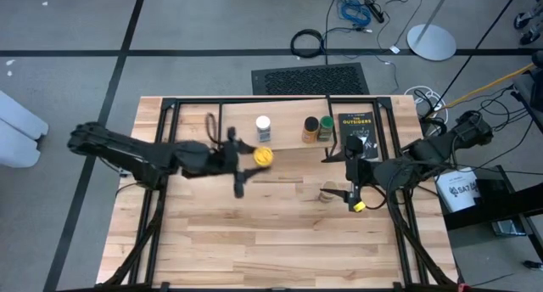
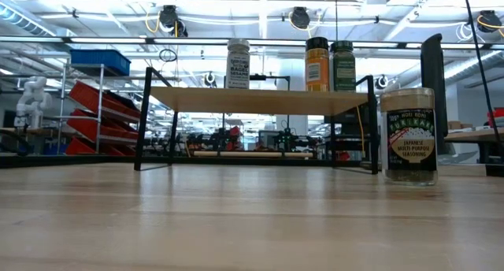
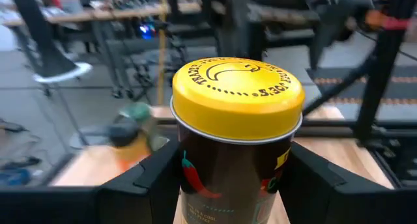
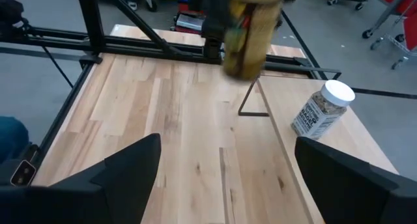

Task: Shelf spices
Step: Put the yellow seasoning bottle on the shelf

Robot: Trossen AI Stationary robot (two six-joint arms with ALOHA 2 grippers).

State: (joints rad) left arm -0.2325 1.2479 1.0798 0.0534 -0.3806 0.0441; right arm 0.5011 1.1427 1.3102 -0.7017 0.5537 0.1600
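Observation:
My left gripper (image 1: 253, 159) is shut on a yellow-lidded spice jar (image 1: 264, 156) with a dark body, held near the shelf's front edge. The right wrist view shows that jar (image 4: 251, 25) up in the air, blurred. The light-wood shelf (image 2: 260, 100) carries a white-lidded jar (image 2: 238, 64), a dark-lidded orange jar (image 2: 317, 64) and a green jar (image 2: 342, 66), all upright. A tan-lidded jar (image 2: 408, 135) stands on the tabletop. My right gripper (image 1: 351, 187) is open, hovering just right of the tan-lidded jar (image 1: 329, 191). My left gripper pinches the yellow-lidded jar by its dark body (image 3: 195, 178) just below the lid, one finger (image 3: 140, 185) on each side. The fingers come level from the table's left. The jar stands upright in the hold, lifted clear of the table.
A black book with orange lettering (image 1: 356, 129) sits at the shelf's right end. The shelf's thin black legs (image 4: 253, 99) stand on the butcher-block tabletop (image 1: 254, 241). Bare wood spreads across the near half of the table.

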